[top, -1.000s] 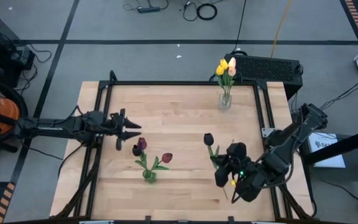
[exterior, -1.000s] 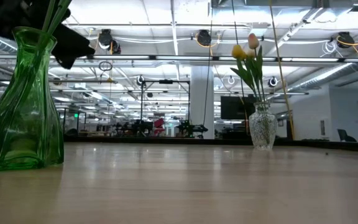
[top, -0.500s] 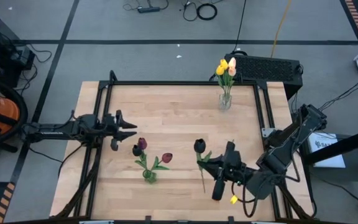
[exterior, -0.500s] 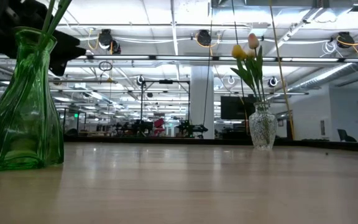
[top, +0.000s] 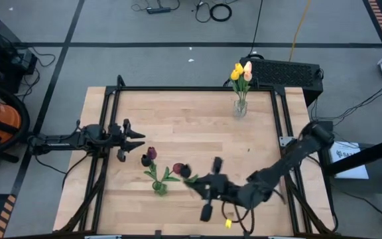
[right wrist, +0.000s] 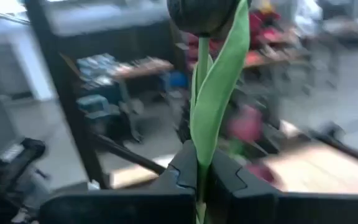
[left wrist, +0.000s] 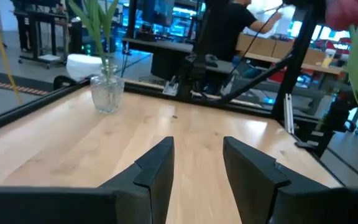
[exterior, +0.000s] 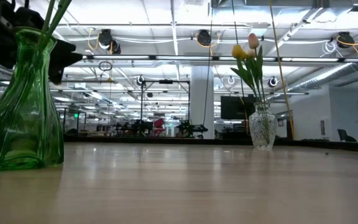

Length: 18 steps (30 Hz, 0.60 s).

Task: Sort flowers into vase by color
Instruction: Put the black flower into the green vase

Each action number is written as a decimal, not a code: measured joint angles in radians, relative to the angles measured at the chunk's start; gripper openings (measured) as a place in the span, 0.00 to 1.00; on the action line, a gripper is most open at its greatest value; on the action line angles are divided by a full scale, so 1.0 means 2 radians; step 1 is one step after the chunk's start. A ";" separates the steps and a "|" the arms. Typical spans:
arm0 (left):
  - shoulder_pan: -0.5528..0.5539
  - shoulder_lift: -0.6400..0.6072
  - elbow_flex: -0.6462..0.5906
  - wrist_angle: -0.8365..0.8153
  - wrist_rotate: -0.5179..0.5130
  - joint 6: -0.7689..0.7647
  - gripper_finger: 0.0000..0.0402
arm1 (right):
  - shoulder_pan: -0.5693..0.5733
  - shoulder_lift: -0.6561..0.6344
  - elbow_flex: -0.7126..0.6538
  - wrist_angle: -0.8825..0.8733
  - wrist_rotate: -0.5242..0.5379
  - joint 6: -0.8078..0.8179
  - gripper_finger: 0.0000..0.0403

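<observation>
Our right end effector (right wrist: 199,180) is clamped on a near-black tulip's (right wrist: 205,15) stem, holding it, as far as we can tell, just beside the green vase (top: 159,188) on the counter (top: 191,126). Our left end effector (top: 138,139) waits apart near the counter's left edge.

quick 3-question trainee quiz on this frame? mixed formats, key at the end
1. True or false: the right gripper is shut on the near-black tulip.
2. Which vase holds the yellow and peach tulips? A) green vase B) clear vase
3. Fill in: the left gripper, near the table's left edge, is ____ and holds nothing.

Key: 1 true; 2 B; 3 open
</observation>
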 joint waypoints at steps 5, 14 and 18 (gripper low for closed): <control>0.000 0.000 0.000 0.000 -0.002 -0.002 0.36 | -0.023 0.058 0.005 0.197 -0.061 -0.149 0.00; 0.000 0.000 0.000 -0.002 -0.002 -0.002 0.36 | -0.062 0.128 0.085 0.232 -0.110 -0.186 0.00; 0.000 0.000 0.000 -0.003 -0.002 -0.002 0.36 | -0.081 0.158 0.120 0.231 -0.136 -0.184 0.00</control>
